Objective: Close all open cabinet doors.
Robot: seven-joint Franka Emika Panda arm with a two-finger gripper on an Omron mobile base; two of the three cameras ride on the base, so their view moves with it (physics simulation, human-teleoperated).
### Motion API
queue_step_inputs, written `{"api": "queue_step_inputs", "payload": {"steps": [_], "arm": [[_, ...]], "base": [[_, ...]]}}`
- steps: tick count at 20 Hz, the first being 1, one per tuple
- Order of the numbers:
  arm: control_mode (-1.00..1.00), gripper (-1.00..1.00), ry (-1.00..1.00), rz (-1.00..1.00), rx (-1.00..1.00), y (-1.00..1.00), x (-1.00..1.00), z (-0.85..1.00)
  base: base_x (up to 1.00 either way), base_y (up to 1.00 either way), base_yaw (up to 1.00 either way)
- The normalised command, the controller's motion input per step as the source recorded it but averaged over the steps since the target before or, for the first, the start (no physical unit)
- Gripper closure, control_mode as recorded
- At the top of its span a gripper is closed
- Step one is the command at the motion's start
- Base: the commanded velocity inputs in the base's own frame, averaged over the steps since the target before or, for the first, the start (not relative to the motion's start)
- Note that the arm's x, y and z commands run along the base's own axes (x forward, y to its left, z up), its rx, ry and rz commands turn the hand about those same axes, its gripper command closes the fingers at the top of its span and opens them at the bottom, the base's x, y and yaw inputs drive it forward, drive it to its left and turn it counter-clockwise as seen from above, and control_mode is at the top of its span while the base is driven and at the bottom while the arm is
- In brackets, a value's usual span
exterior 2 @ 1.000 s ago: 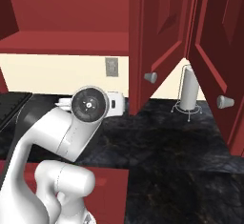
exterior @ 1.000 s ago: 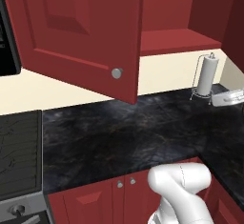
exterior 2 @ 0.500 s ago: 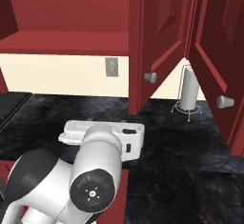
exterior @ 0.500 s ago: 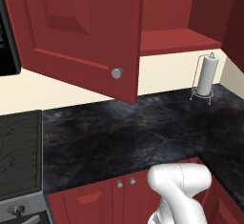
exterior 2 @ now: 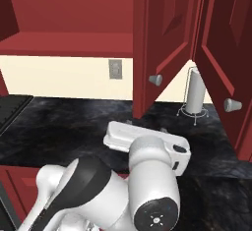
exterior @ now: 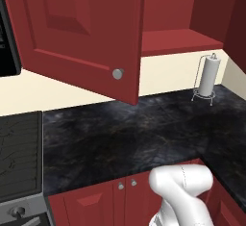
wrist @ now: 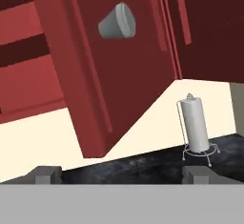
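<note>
Two dark-red cabinet doors stand open above the counter. The left door (exterior: 81, 32) swings out toward me with its silver knob (exterior: 117, 73) at the lower corner. A second door (exterior 2: 226, 43) with its knob (exterior 2: 231, 104) hangs open at the right. In the hand view the right door (wrist: 109, 75) and its knob (wrist: 119, 22) loom close above my gripper (wrist: 121, 174). The gripper is open with nothing between the fingertips (wrist: 47, 173). My arm (exterior 2: 147, 176) is folded low in front of the counter.
A paper towel holder (exterior: 208, 76) stands at the back right of the black counter (exterior: 125, 133), behind the open doors (exterior 2: 194, 95). A stove top (exterior: 19, 153) lies at the left. A wall outlet (exterior 2: 115, 69) sits under the open cabinet's shelf (exterior: 178, 40).
The hand has swung away from the paper towel holder at the right and left the left base view. The arm has folded lower and closer to the right camera. Both doors have stayed put.
</note>
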Motion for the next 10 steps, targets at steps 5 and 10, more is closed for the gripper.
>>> {"api": "queue_step_inputs", "payload": {"steps": [5,10], "arm": [[-1.0,-1.0,0.0,-0.06,0.41,-0.33,0.57,0.14],[-1.0,-1.0,0.0,-0.01,0.39,-0.45,0.36,0.03]], "base": [[0.0,0.0,0.0],[0.0,0.0,0.0]]}}
